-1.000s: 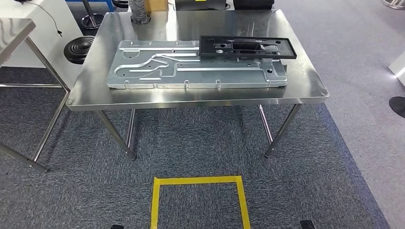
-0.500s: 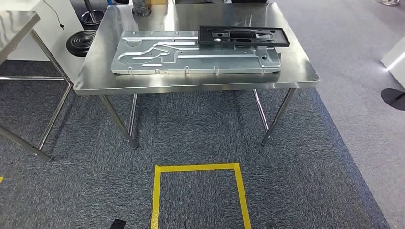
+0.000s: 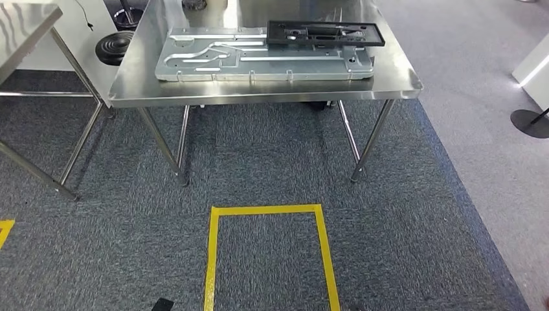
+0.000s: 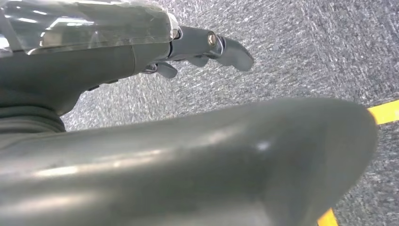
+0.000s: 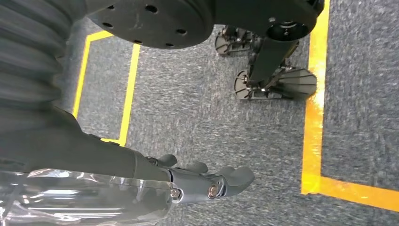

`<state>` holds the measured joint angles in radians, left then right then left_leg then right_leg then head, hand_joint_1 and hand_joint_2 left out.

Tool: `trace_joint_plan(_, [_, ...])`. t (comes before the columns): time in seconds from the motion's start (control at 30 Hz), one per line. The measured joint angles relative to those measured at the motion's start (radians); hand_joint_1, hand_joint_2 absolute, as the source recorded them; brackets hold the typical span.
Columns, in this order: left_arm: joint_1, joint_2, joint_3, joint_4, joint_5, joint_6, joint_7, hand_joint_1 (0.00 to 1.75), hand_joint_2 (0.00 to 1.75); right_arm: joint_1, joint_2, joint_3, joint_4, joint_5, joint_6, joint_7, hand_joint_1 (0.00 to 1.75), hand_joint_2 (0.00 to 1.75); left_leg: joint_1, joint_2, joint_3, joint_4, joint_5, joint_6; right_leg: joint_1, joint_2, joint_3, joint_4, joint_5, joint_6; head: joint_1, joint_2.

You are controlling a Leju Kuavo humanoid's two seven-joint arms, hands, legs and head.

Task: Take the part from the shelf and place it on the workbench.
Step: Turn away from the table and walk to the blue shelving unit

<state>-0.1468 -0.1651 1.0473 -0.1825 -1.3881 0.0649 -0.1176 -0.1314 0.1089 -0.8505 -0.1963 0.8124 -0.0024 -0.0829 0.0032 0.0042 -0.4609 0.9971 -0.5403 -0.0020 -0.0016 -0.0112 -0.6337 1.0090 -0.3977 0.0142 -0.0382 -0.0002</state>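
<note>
Both hands hang at the robot's sides over the carpet and hold nothing. The left hand (image 4: 141, 52) has its fingers (image 4: 226, 46) loosely extended with nothing between them, and the right hand (image 5: 155, 181) looks much the same, its fingers (image 5: 226, 181) slightly apart above the grey floor and the yellow tape (image 5: 314, 99) lines. In the head view, the taped yellow square (image 3: 267, 256) lies on the carpet at about 6 o'clock, and beyond it at 12 o'clock stands the steel table (image 3: 272, 97), well apart from both hands. On it lies a long silver metal plate (image 3: 259, 63), and a black frame (image 3: 325, 34) rests on the plate's far right corner, toward 1 o'clock. Both run with their long axis left to right across the view. The black frame is probably the part already set down on the workbench, though that is a judgement; no shelf can be made out. The frame lies somewhat toward the right hand's side. A second steel table (image 3: 26, 26) edges in at 10 o'clock. No readable brand, label or writing can be made out anywhere.
</note>
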Motion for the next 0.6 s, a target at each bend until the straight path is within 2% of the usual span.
trace_joint_plan(0.07, [0.003,0.0,-0.004,0.0,-0.003,0.0,0.0,0.0,0.0,0.001,0.0,0.003,0.001,0.005,0.003,-0.004,0.0,1.75,0.0,0.002,-0.012,-0.008,0.011,0.02,-0.002,0.001,-0.006,0.0,0.012,0.013,0.0,0.0])
trace_joint_plan(0.1, [0.003,0.0,-0.006,0.0,-0.005,0.0,0.0,0.0,0.0,0.003,0.001,0.004,0.001,0.006,0.004,-0.005,0.0,1.75,0.0,0.004,-0.023,-0.008,0.022,0.03,-0.003,0.003,-0.014,0.011,-0.005,0.019,0.0,0.0])
trace_joint_plan(0.13, [0.002,0.001,-0.009,0.0,-0.007,-0.001,0.0,0.0,0.0,0.005,0.001,0.005,0.002,0.006,0.005,-0.006,0.0,1.75,0.001,0.006,-0.037,-0.01,0.035,0.038,-0.005,0.005,-0.025,0.038,-0.041,0.025,0.0,0.0])
trace_joint_plan(0.17, [0.002,0.0,-0.011,0.0,-0.01,-0.002,0.0,0.0,0.0,0.007,0.001,0.006,0.002,0.006,0.006,-0.007,0.0,1.75,0.001,0.007,-0.051,-0.01,0.048,0.043,-0.006,0.006,-0.039,0.085,-0.095,0.029,0.0,0.0])
trace_joint_plan(0.2, [0.001,0.0,-0.013,0.0,-0.013,-0.003,0.001,0.0,0.0,0.008,0.001,0.006,0.002,0.006,0.007,-0.008,0.0,1.75,0.0,0.007,-0.066,-0.009,0.06,0.046,-0.006,0.007,-0.054,0.147,-0.151,0.032,0.0,0.0])
trace_joint_plan(0.23, [0.002,0.0,-0.016,0.0,-0.015,-0.004,0.002,0.0,0.0,0.008,0.001,0.006,0.003,0.006,0.009,-0.01,0.0,1.75,-0.001,0.007,-0.082,-0.008,0.073,0.047,-0.006,0.007,-0.064,0.212,-0.19,0.035,0.0,0.0])
trace_joint_plan(0.27, [0.002,0.0,-0.017,0.0,-0.017,-0.005,0.005,0.0,0.0,0.009,0.001,0.006,0.003,0.007,0.01,-0.011,0.0,1.75,-0.003,0.008,-0.098,-0.007,0.085,0.048,-0.006,0.007,-0.066,0.263,-0.205,0.035,0.0,0.0])
trace_joint_plan(0.3, [0.001,0.0,-0.018,0.0,-0.018,-0.006,0.008,0.0,0.0,0.009,0.001,0.007,0.003,0.008,0.01,-0.012,0.0,1.75,-0.005,0.008,-0.114,-0.004,0.097,0.047,-0.006,0.007,-0.053,0.285,-0.195,0.034,0.0,0.0])
trace_joint_plan(0.33, [0.001,0.0,-0.02,0.0,-0.018,-0.007,0.011,0.0,0.0,0.01,0.001,0.007,0.003,0.01,0.011,-0.012,0.0,1.75,-0.007,0.009,-0.131,-0.002,0.108,0.047,-0.005,0.007,-0.023,0.271,-0.169,0.03,0.0,0.0])
trace_joint_plan(0.37, [0.001,0.0,-0.021,0.0,-0.019,-0.008,0.015,0.0,0.0,0.011,0.001,0.007,0.004,0.012,0.011,-0.012,0.0,1.75,-0.009,0.009,-0.145,0.001,0.118,0.046,-0.003,0.007,0.024,0.222,-0.141,0.023,0.0,0.0])
trace_joint_plan(0.4, [0.001,-0.001,-0.022,0.0,-0.019,-0.009,0.017,0.0,0.0,0.011,0.0,0.007,0.004,0.013,0.012,-0.012,0.0,1.75,-0.011,0.008,-0.156,0.003,0.127,0.044,0.001,0.007,0.085,0.146,-0.128,0.013,0.0,0.0])
trace_joint_plan(0.43, [0.0,-0.002,-0.023,0.0,-0.019,-0.01,0.019,0.0,0.0,0.01,-0.001,0.007,0.003,0.014,0.012,-0.012,0.0,1.75,-0.013,0.008,-0.164,0.005,0.136,0.042,0.005,0.007,0.146,0.059,-0.131,0.003,0.0,0.0])
trace_joint_plan(0.47, [0.0,-0.003,-0.024,0.0,-0.019,-0.01,0.02,0.0,0.0,0.008,-0.002,0.008,0.003,0.016,0.013,-0.012,0.0,1.75,-0.013,0.009,-0.168,0.005,0.145,0.038,0.01,0.006,0.19,-0.007,-0.141,-0.005,0.0,0.0])
trace_joint_plan(0.5, [0.0,-0.004,-0.024,0.0,-0.019,-0.01,0.02,0.0,0.0,0.007,-0.003,0.008,0.003,0.019,0.014,-0.012,0.0,1.75,-0.012,0.01,-0.171,0.004,0.155,0.033,0.014,0.006,0.215,-0.05,-0.151,-0.011,0.0,0.0])
trace_joint_plan(0.53, [0.0,-0.004,-0.024,0.0,-0.019,-0.01,0.02,0.0,0.0,0.006,-0.003,0.009,0.004,0.022,0.015,-0.012,0.0,1.75,-0.011,0.011,-0.173,0.001,0.165,0.027,0.016,0.006,0.221,-0.069,-0.15,-0.016,0.0,0.0])
trace_joint_plan(0.57, [0.001,-0.004,-0.025,0.0,-0.019,-0.01,0.021,0.0,0.0,0.006,-0.003,0.011,0.004,0.025,0.016,-0.012,0.0,1.75,-0.01,0.012,-0.175,-0.001,0.171,0.021,0.014,0.004,0.213,-0.07,-0.14,-0.02,0.0,0.0])
trace_joint_plan(0.6, [0.002,-0.004,-0.025,0.0,-0.018,-0.011,0.021,0.0,0.0,0.007,-0.002,0.013,0.004,0.028,0.017,-0.011,0.0,1.75,-0.009,0.01,-0.181,0.006,0.162,0.016,0.012,0.003,0.204,-0.073,-0.128,-0.027,0.0,0.0])
